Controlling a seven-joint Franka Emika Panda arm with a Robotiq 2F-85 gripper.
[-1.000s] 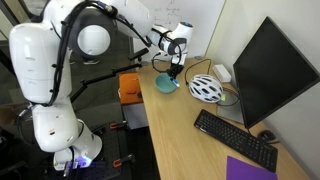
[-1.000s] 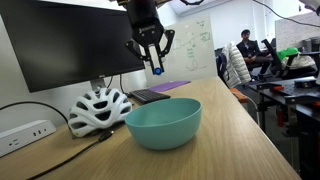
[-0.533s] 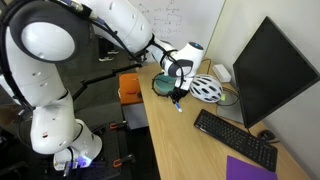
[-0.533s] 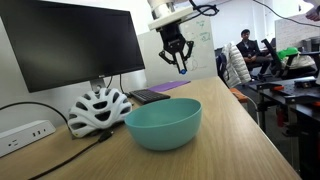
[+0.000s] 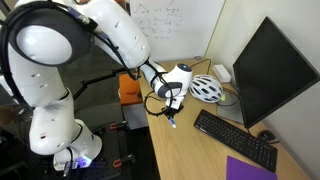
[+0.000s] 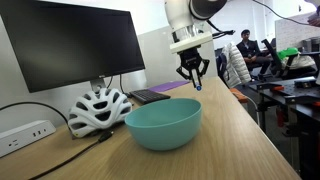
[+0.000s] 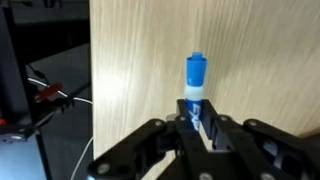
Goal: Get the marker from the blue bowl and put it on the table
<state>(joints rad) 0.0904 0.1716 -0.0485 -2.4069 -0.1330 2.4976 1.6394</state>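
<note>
The black two-fingered Robotiq gripper at the end of the white Franka robot arm points down over the long table with a pale wood top, and its jaws pinch the slim marker with a pale body and a blue cap. In the wrist view the pale body sits clamped between the two dark fingers, while the blue cap sticks out past their tips, over bare wood not far from the table's edge. In both exterior views the gripper hangs over the table with the marker poking out below the fingertips. The cap does not touch the wood. The small round teal-blue bowl stands on the table well apart from the gripper and nearer the camera in an exterior view, so the marker is out of it. Just beside the bowl lies the white-and-grey bicycle helmet, and behind that rises the large black monitor. A flat black keyboard lies before the monitor, with a purple sheet near it. A white power strip rests at the table's near end.
</note>
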